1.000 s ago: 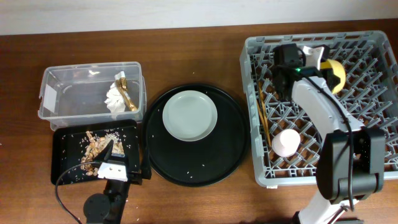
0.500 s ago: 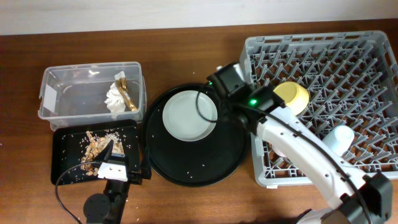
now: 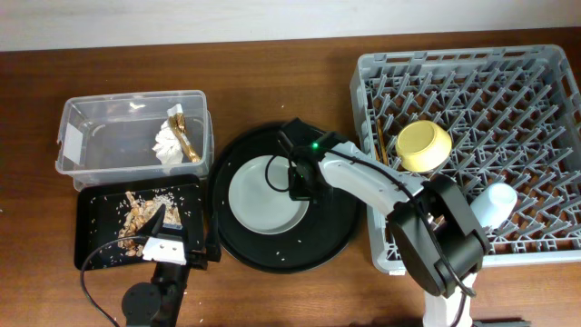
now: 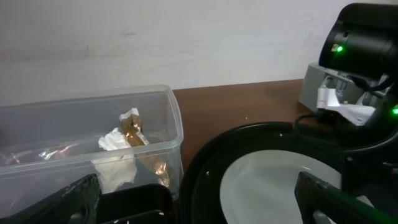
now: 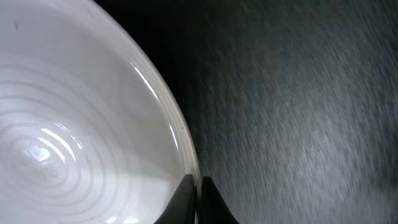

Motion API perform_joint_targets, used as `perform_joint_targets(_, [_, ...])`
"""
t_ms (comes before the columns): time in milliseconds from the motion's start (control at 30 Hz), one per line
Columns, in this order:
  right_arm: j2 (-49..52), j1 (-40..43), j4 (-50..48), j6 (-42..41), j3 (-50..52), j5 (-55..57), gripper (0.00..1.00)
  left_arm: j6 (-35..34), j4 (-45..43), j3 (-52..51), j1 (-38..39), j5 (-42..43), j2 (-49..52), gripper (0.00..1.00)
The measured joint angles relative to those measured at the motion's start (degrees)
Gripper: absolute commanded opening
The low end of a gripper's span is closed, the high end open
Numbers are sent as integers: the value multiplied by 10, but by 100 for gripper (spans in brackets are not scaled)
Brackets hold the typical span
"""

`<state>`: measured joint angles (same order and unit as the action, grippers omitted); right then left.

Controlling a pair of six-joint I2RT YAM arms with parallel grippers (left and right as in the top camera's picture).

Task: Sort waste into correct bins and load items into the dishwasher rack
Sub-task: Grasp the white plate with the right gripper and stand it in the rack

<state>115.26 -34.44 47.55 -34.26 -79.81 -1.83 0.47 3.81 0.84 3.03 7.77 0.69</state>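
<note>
- Your right gripper (image 3: 300, 184) pinches the right rim of the plate (image 3: 261, 195), fingers nearly together; the plate lies in the round black tray (image 3: 338, 232)
- Your left gripper (image 4: 196, 186) is spread wide at the near edge of the shallow black tray (image 3: 91, 211) holding scraps (image 3: 138, 214)
- Tissue (image 3: 165, 145) and wrapper (image 3: 184, 136) sit in the clear tub (image 3: 100, 136), far left
- Yellow bowl (image 3: 424, 145) is in the rack (image 3: 545, 82), right

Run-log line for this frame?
right gripper: shut on plate rim | plate: on round tray | left gripper: open | bowl: in rack
</note>
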Motion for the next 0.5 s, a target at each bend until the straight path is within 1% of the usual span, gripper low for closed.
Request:
perform_joint_targets(67, [-39, 6, 8, 10, 3, 20, 4, 0, 0, 0, 0, 0, 0, 99])
perform_joint_targets(133, [-102, 18, 4, 32, 4, 58, 4, 0, 0, 0, 0, 0, 0, 99])
perform_joint_targets(167, [-163, 30, -3, 56, 4, 94, 4, 0, 0, 0, 0, 0, 0, 99])
perform_joint_targets(200, [-252, 50, -8, 86, -2, 148, 4, 0, 0, 0, 0, 0, 0, 99])
perform_joint_targets(233, [-282, 58, -9, 100, -7, 172, 4, 0, 0, 0, 0, 0, 0, 99])
perform_joint_targets(267, [-315, 74, -11, 124, -10, 230, 4, 0, 0, 0, 0, 0, 0, 99])
perform_joint_targets(333, [-328, 108, -19, 150, -10, 336, 4, 0, 0, 0, 0, 0, 0, 99])
perform_joint_targets(367, [-327, 118, -23, 153, -10, 355, 4, 0, 0, 0, 0, 0, 0, 99])
perform_joint_targets(400, [-320, 151, -40, 166, -9, 428, 4, 0, 0, 0, 0, 0, 0, 99])
perform_joint_targets(433, [-314, 180, -68, 183, -8, 471, 4, 0, 0, 0, 0, 0, 0, 99])
perform_joint_targets(500, [-301, 231, -117, 213, -7, 525, 4, 0, 0, 0, 0, 0, 0, 99])
